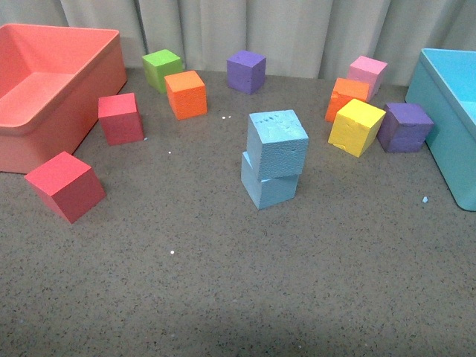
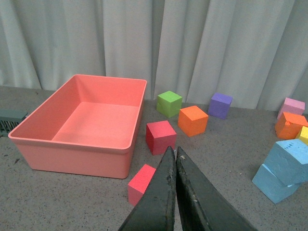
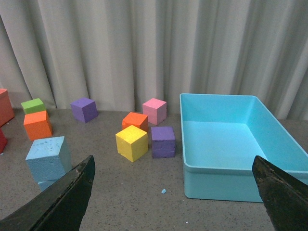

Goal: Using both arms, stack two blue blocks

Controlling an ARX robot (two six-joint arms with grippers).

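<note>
Stack status: the upper blue block (image 1: 277, 143) rests on the lower blue block (image 1: 268, 186), rotated slightly relative to it and overhanging one edge. The stack stands upright on the grey speckled surface (image 1: 238, 282), near its centre in the front view. No arm appears in the front view.

Left jaws (image 2: 175, 155): fully closed, fingertips pressed together, holding nothing. The stack lies ahead of these jaws and well off to one side, clear of them. The red cube (image 2: 160, 136) sits just beyond the fingertips; the salmon bin (image 2: 72, 159) lies ahead on the opposite side from the stack.

Right jaws (image 3: 175, 178): spread wide, both fingers at the picture edges, holding nothing. The stack lies ahead, just beyond one finger (image 3: 62, 199). The yellow cube (image 3: 131, 142) and purple cube (image 3: 163, 141) sit between the fingers' lines, further ahead. The turquoise bin (image 3: 226, 185) lies ahead toward the other finger.

Markings: no brand, label or legible writing is visible on any block, bin or jaws.
</note>
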